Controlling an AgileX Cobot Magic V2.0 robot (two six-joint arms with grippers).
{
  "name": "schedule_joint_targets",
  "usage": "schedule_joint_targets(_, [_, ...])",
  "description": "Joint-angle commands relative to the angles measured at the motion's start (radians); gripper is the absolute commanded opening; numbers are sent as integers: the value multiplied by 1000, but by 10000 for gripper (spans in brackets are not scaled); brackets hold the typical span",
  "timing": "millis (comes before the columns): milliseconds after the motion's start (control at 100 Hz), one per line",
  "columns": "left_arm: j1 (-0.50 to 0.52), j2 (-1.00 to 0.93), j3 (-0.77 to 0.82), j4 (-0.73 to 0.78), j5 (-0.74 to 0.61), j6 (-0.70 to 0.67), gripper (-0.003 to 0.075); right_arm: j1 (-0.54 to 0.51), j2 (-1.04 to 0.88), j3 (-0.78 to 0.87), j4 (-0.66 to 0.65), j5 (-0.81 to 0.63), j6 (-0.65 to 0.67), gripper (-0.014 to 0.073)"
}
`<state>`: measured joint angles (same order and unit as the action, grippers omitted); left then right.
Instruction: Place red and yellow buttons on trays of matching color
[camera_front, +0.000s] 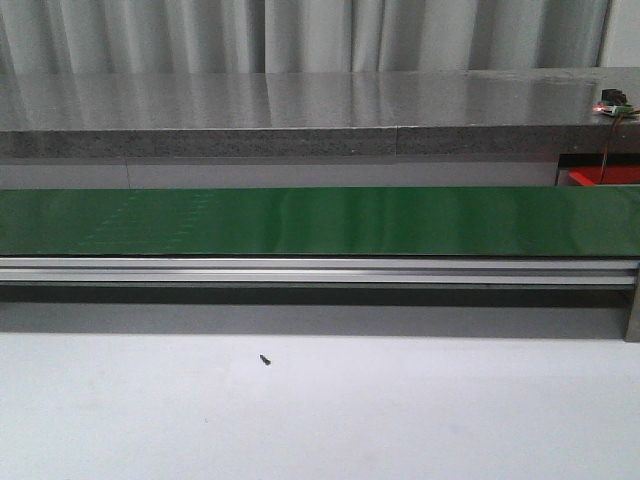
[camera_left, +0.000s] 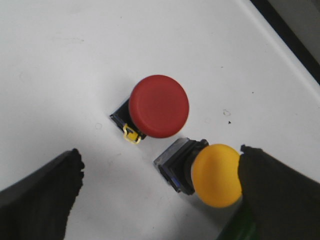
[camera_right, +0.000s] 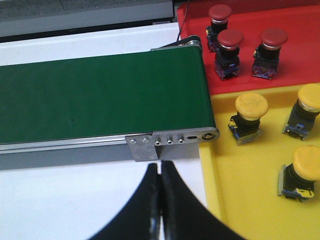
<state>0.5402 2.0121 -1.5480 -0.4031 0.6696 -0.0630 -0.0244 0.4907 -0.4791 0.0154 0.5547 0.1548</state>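
Spread wide apart, the left gripper's (camera_left: 159, 200) black fingers (camera_left: 42, 192) flank a yellow mushroom-head push button (camera_left: 216, 175) lying on its side on the white table (camera_left: 60, 60), one finger hiding the edge of its cap. Beyond it stands a red mushroom-head push button (camera_left: 159, 106). Pressed together, the right gripper's (camera_right: 160, 192) fingers hover before the green conveyor belt (camera_right: 100, 92); at right, three yellow buttons sit in the yellow plastic tray (camera_right: 240, 180), three red ones in the red plastic tray (camera_right: 300, 50) farther back.

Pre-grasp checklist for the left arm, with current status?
1. Left gripper open: ok.
2. Red button between the fingers: not ok, it sits beyond them.
3. Yellow button clear of the fingers: ok, they are still above it.
4. Red tray has free room: ok, three buttons in view.
5. Yellow tray has free room: ok.
6. Right gripper empty and shut: ok.
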Motion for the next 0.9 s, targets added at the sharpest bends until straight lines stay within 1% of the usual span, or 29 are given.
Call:
schedule_joint_targets(0, [-2, -34, -47, -39, -57, -8, 618, 0, 0, -25, 6, -75, -3, -122])
schedule_joint_targets(210, [-2, -6, -49, -69, -156, -8, 618, 0, 0, -25, 8, -75, -3, -122])
schedule_joint_targets(410, [-4, 37, -52, -106, -163, -8, 618, 0, 0, -25, 8, -75, -3, -122])
schedule_joint_targets(720, [-6, 61, -52, -113, -199, -8, 615, 0, 0, -25, 8, -75, -3, -122])
schedule_joint_targets(790, [-6, 61, -52, -113, -199, -8, 572, 0, 0, -25, 8, -75, -3, -122])
schedule_joint_targets(840, [-6, 61, -52, -113, -199, -8, 516, 0, 0, -25, 8, -75, -3, -122])
schedule_joint_targets(890, [-6, 61, -52, -113, -199, -8, 439, 0, 0, -25, 8, -76, -3, -122])
